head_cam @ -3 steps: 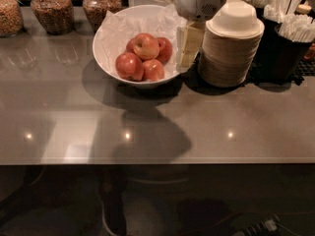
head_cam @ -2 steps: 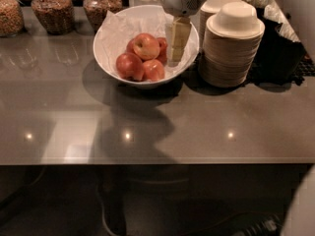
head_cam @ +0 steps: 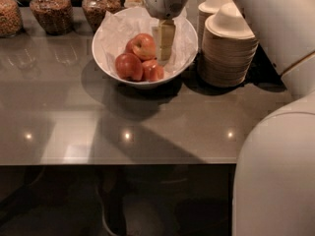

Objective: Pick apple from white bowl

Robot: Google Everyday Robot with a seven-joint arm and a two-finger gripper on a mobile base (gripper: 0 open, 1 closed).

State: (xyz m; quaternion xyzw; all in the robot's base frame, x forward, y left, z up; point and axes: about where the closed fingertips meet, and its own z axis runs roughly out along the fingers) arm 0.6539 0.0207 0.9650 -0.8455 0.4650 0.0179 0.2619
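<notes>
A wide white bowl (head_cam: 109, 63) lined with crinkled white paper stands at the back middle of the grey counter. Four apples lie in it. The top one is the red-orange apple (head_cam: 144, 45) with pale yellowish patches. Two darker red apples (head_cam: 129, 66) lie in front of it. My gripper (head_cam: 165, 45) reaches down from the top into the bowl, just to the right of the top apple. Its pale fingers (head_cam: 166, 37) hang beside the apple, close to it.
Two stacks of cream disposable bowls (head_cam: 228, 50) stand right of the white bowl. Glass jars of snacks (head_cam: 48, 10) line the back left. My white arm (head_cam: 280, 132) fills the right side. The counter's front edge (head_cam: 123, 163) runs across the lower half.
My gripper has moved left from beside the stacked bowls to over the white bowl and has come down next to the top apple. My arm now fills the right.
</notes>
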